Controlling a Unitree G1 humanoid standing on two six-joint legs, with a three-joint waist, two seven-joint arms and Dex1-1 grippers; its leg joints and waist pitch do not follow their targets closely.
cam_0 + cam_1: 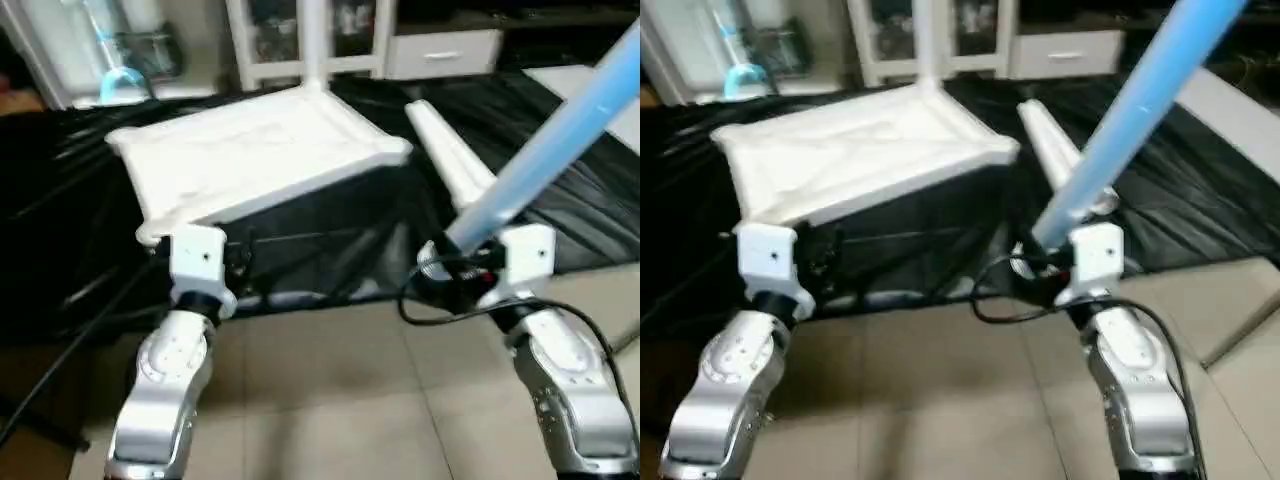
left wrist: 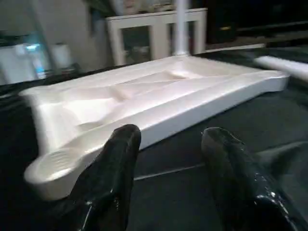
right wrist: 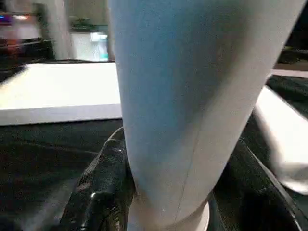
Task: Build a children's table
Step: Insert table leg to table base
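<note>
The right claw (image 3: pixel 168 192) is clamped on a leg (image 1: pixel 560 140) that slants up and away, its upper end cut off by the frame. The left wrist view shows the left claw (image 2: pixel 168 163) with fingers apart, just short of the tabletop (image 1: pixel 250 150), which lies underside up on the black-covered table (image 1: pixel 60 220) with one leg standing in its far corner (image 1: pixel 312 40). Another leg (image 1: pixel 450 160) lies beside the tabletop.

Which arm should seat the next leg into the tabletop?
Right. The right gripper is shut on a leg. The left gripper is open, facing the tabletop at its near corner.
</note>
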